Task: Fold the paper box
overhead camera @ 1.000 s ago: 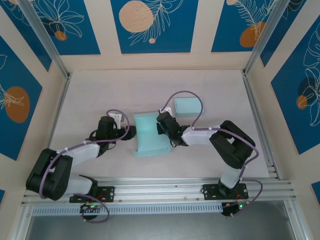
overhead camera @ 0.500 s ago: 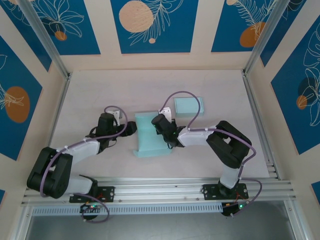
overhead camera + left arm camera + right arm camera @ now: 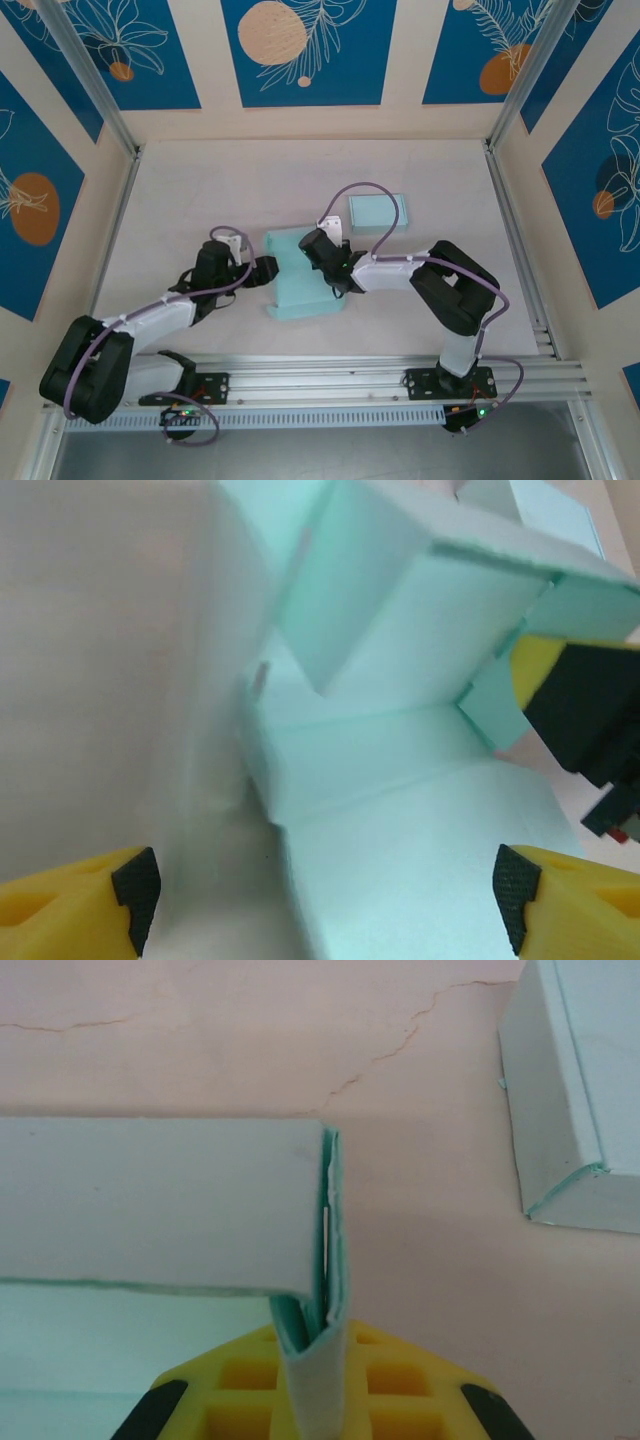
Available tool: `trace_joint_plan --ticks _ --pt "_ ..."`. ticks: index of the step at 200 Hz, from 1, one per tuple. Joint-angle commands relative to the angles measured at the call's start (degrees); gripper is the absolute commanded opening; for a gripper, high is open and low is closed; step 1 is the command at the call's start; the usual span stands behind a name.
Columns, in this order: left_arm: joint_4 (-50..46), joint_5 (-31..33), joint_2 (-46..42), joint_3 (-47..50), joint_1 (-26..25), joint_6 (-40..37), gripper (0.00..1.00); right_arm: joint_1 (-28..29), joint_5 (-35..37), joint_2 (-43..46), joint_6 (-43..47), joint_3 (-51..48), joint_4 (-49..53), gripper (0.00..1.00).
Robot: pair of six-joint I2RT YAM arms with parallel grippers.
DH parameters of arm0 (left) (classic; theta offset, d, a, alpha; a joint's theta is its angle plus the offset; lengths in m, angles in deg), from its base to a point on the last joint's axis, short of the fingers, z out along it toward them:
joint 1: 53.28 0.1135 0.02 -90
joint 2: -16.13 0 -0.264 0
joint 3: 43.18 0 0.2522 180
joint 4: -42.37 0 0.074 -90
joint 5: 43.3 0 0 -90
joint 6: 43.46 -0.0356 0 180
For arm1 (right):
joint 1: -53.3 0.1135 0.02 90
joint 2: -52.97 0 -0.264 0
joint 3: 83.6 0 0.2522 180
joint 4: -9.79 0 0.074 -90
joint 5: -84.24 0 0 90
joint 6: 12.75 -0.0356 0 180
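Note:
The teal paper box lies half-folded at the table's middle, one side wall raised. My right gripper is shut on that doubled-over wall; in the right wrist view the folded wall runs straight into my right gripper, between the yellow fingers. My left gripper sits at the box's left edge, open. In the left wrist view my left gripper has its jaws wide apart, with the box's flat panel and bare table between them and nothing held. The right gripper's finger shows beyond the box.
A second, closed teal box stands behind and to the right of the right gripper, also seen in the right wrist view as a closed box. Patterned walls and aluminium rails enclose the pale tabletop.
My left gripper has opened wider and shifted slightly toward the near edge at the box's left side. The right gripper has stayed almost in place with the wall in its grip.

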Motion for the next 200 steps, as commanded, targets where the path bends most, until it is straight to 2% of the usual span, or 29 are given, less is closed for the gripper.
trace_joint_plan --ticks 1,21,36,66,81,95,138,155,181,200 --pt "-1.46 0.92 0.05 0.49 -2.07 0.79 0.89 0.54 0.20 -0.78 -1.73 1.29 0.07 0.00" --pt "-3.61 2.60 0.75 0.06 -2.36 0.04 0.89 0.49 -0.24 -0.90 -1.68 1.47 0.26 0.00" --pt "-7.25 4.89 -0.66 -0.24 -2.40 -1.04 0.85 0.35 -0.34 -0.90 -1.56 1.55 0.40 0.00" --pt "-15.03 8.88 -4.22 -1.42 -2.35 -6.18 0.66 -0.13 -1.08 -0.77 -1.56 1.24 -0.21 0.00" --pt "-15.28 8.07 -4.64 -1.96 -2.33 -8.13 0.53 -0.40 -1.81 -0.89 -1.55 1.13 -0.78 0.00" --pt "-15.22 7.63 -4.06 -2.60 -2.35 -9.49 0.48 -0.59 -2.26 -1.07 -1.42 1.03 -1.24 0.00" --pt "-17.36 9.28 1.08 -3.99 -2.35 -13.30 0.45 -0.85 -3.68 -0.63 -0.95 0.00 -3.33 0.00" --pt "-19.11 12.96 1.71 -4.08 -2.35 -13.68 0.44 -0.93 -3.93 -0.63 -0.98 -0.20 -3.58 0.00" --pt "-25.22 21.47 0.41 -5.31 -2.16 -11.65 0.35 -1.29 -4.23 -0.50 -1.46 -0.59 -3.60 0.00" --pt "-27.45 21.68 0.13 -5.71 -2.00 -9.17 0.38 -1.64 -4.54 -0.33 -1.68 -0.76 -3.60 0.00"
